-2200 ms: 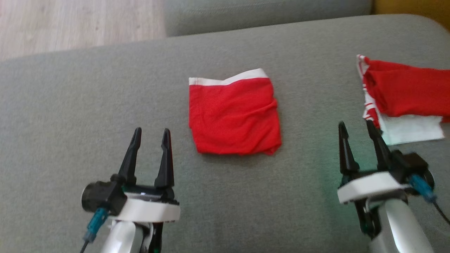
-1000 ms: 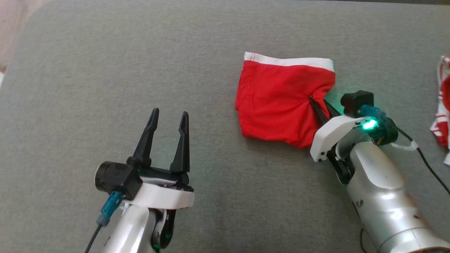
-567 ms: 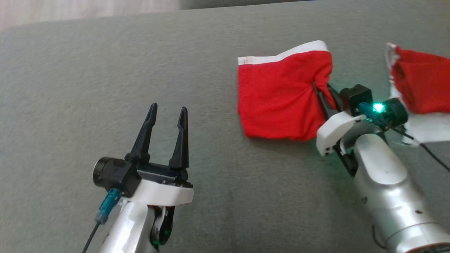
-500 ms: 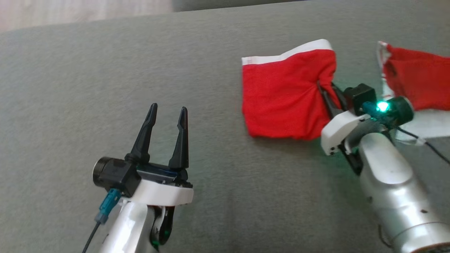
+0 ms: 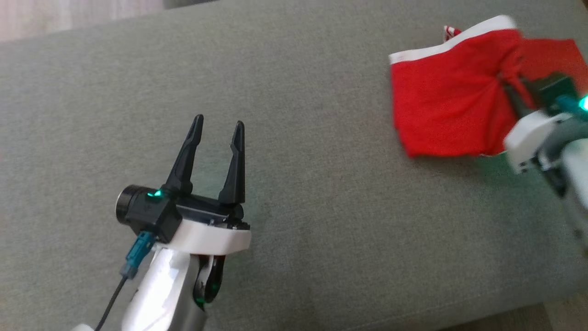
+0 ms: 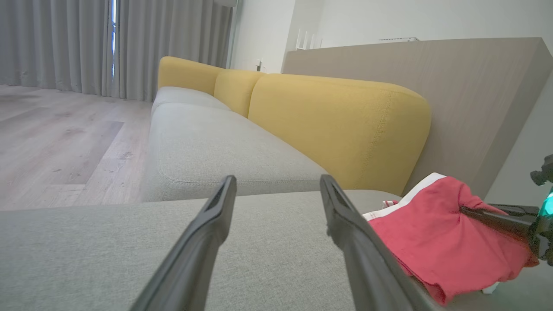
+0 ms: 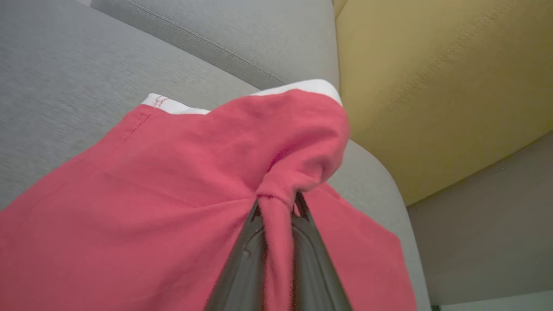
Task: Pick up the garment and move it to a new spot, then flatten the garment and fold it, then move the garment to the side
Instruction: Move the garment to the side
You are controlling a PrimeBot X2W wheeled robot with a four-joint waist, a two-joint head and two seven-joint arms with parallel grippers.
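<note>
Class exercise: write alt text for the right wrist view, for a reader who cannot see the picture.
The right gripper is shut on a bunched pinch of a red garment, whose white waistband runs along its far edge. Behind the cloth lies a grey sofa cushion, with a yellow backrest at the upper right.

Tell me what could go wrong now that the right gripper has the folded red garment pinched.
1. The right gripper holds the red garment by one small bunched pinch at its edge. The cloth may slip out, or the fold may open if the rest drags on the sofa cushion.
2. A second red garment lies just behind it. The two could overlap or snag.
</note>
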